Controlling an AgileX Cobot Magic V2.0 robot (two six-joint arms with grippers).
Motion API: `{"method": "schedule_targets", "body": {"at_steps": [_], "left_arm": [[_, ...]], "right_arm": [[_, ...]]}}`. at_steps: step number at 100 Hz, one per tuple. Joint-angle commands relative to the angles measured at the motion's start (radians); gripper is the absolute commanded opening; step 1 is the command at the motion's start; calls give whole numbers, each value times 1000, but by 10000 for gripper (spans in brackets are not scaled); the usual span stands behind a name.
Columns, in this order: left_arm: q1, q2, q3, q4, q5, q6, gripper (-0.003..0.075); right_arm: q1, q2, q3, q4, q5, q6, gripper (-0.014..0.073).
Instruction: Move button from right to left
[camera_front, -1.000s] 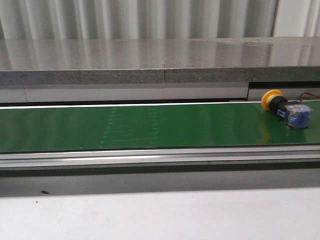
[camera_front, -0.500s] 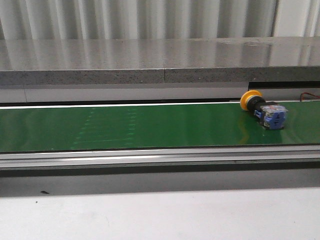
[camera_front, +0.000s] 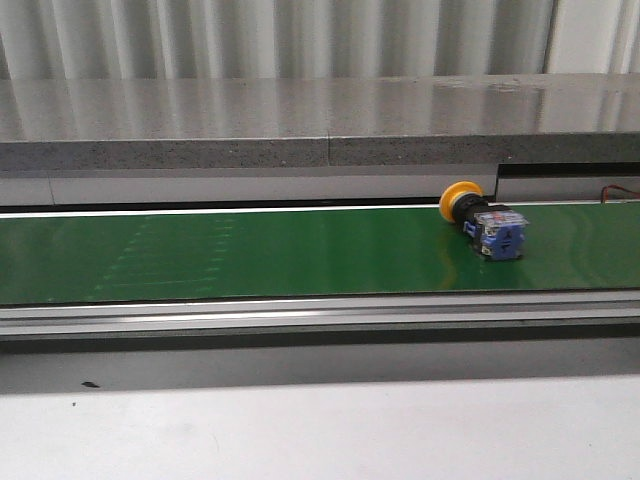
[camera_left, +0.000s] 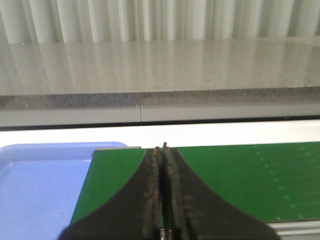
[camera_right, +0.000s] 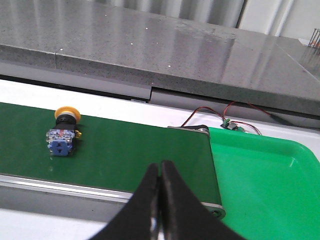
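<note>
The button (camera_front: 483, 221), a yellow-orange mushroom cap on a blue block body, lies on its side on the green conveyor belt (camera_front: 300, 255), right of the middle. It also shows in the right wrist view (camera_right: 63, 133), far from my right gripper (camera_right: 160, 167), which is shut and empty over the belt's near edge. My left gripper (camera_left: 163, 150) is shut and empty above the belt's left end. Neither gripper shows in the front view.
A blue tray (camera_left: 35, 185) sits past the belt's left end. A green tray (camera_right: 270, 175) sits past its right end, with red wires (camera_right: 220, 112) behind it. A grey stone ledge (camera_front: 320, 120) runs behind the belt, a metal rail (camera_front: 320, 315) along its front.
The button has travelled leftward along the belt, from near the right edge of the front view toward the middle. The belt's faint markings have also shifted left.
</note>
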Motion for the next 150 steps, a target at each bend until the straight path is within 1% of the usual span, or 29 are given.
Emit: {"method": "schedule_targets", "body": {"at_steps": [1,13,23,27,30,31,32,34,37,38,39,40,41,42,43,44,46,47,51,55,59,71,82,95,107,114,122,135,150], "left_arm": [[-2,106,-102,0,36,-11,-20],[-2,239,-205,0,180,-3,-20],[-2,343,-281,5,259,8,-17],[-2,387,-305,0,282,34,6],[-2,414,-326,0,294,46,39],[-2,428,-333,0,301,46,73],[-2,434,-337,0,304,46,73],[-2,460,-349,0,319,46,131],[-2,478,-364,-6,332,46,182],[-2,491,-368,-9,342,46,220],[-2,497,-376,-13,348,46,240],[-2,509,-380,-13,353,46,281],[-2,515,-383,-19,366,46,302],[-2,521,-390,-22,371,46,346],[-2,533,-394,-24,382,46,368],[-2,544,-400,-30,394,46,410],[-2,555,-409,-30,404,46,452],[-2,566,-414,-30,411,46,491],[-2,595,-423,-25,421,46,592],[-2,620,-427,-20,421,46,659],[-2,637,-427,-11,411,46,689],[-2,691,-427,-17,364,46,688],[-2,733,-439,-135,342,46,688],[-2,821,-501,-316,388,46,688],[-18,922,-580,-407,449,46,688],[-56,982,-631,-419,472,46,687],[-133,1052,-692,-422,476,36,679],[-237,1165,-786,-415,483,-26,679],[-342,1313,-912,-359,553,-125,679]], "right_arm": [[-1,9,-23,1,-88,-8,-67],[-1,9,-23,1,-88,-8,-67],[-1,9,-23,1,-88,-8,-67],[-1,9,-23,1,-88,-8,-67],[-1,9,-23,1,-88,-8,-67],[-1,9,-23,1,-88,-8,-67],[-1,9,-23,1,-88,-8,-67],[-1,9,-23,1,-88,-8,-67],[-1,9,-23,1,-88,-8,-67],[-1,9,-23,1,-88,-8,-67],[-1,9,-23,1,-88,-8,-67],[-1,9,-23,1,-88,-8,-67],[-1,9,-23,1,-88,-8,-67],[-1,9,-23,1,-88,-8,-67],[-1,9,-23,1,-88,-8,-67],[-1,9,-23,1,-88,-8,-67],[-1,9,-23,1,-88,-8,-67],[-1,9,-23,1,-88,-8,-67],[-1,9,-23,1,-88,-8,-67],[-1,9,-23,1,-88,-8,-67],[-1,9,-23,1,-88,-8,-67],[-1,9,-23,1,-88,-8,-67],[-1,9,-23,1,-88,-8,-67],[-1,9,-23,1,-88,-8,-67],[-1,9,-23,1,-88,-8,-67],[-1,9,-23,1,-88,-8,-67],[-1,9,-23,1,-88,-8,-67],[-1,9,-23,1,-88,-8,-67],[-1,9,-23,1,-88,-8,-67]]}}
